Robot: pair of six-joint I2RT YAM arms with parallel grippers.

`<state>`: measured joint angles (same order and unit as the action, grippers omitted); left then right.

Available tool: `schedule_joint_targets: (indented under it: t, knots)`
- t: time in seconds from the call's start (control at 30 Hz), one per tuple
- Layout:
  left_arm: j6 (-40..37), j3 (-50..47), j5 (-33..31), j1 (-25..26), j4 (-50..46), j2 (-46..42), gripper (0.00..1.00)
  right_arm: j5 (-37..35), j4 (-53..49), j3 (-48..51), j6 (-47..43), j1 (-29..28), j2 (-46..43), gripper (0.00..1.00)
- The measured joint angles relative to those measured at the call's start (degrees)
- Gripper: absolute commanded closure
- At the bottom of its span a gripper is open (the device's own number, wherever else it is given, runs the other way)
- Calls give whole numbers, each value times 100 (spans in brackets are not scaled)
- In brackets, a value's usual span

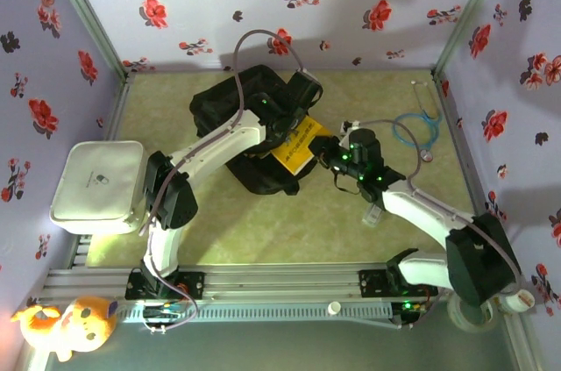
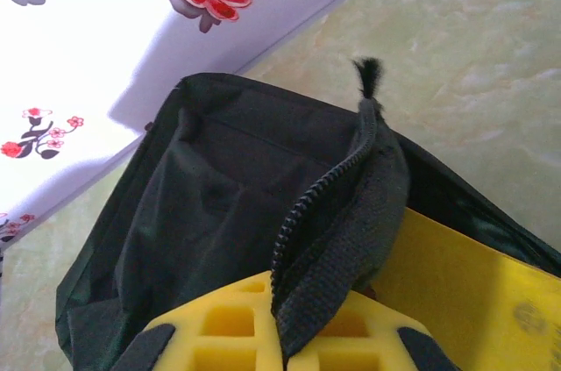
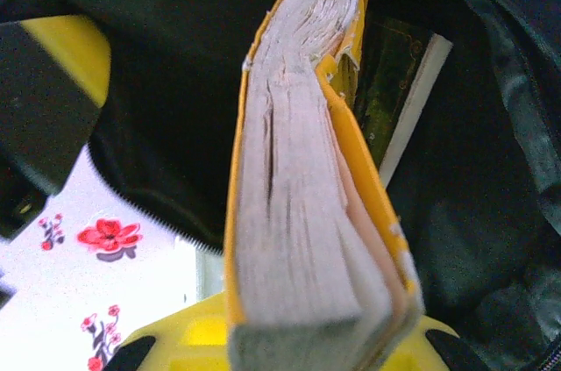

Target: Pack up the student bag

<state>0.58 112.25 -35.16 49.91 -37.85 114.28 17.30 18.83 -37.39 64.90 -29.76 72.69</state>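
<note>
Yellow book [image 3: 289, 213]: clamped in right gripper [image 3: 298, 336], partway into student bag [image 1: 215, 108]; left gripper [image 2: 285, 336] pinches zip edge [image 2: 333, 213]. Advise wider mouth, straight slide.

The black backpack [image 1: 217, 106] mouth is taken up by the yellow book [image 3: 298, 196] — a dark book [image 3: 399, 82] is lodged beside it; bare tabletop [image 1: 263, 231] is seen nearer, stethoscope [image 1: 416, 125] at right.

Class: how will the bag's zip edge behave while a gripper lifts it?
Likely floppy: the zip edge of the student bag drapes limply over the left gripper. It would probably sag shut if released, blocking the yellow book.
</note>
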Motion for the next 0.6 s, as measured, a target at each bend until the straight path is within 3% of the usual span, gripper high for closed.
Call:
schedule_joint_targets:
  t: [0.27, 0.6]
  knots:
    - [212, 0, 203, 0, 68, -9, 100, -413, -50, -953, 11, -68, 1727, 89]
    - [319, -105, 461, -44, 103, -175, 100, 4, 756, -2686, 264, -101, 3860, 85]
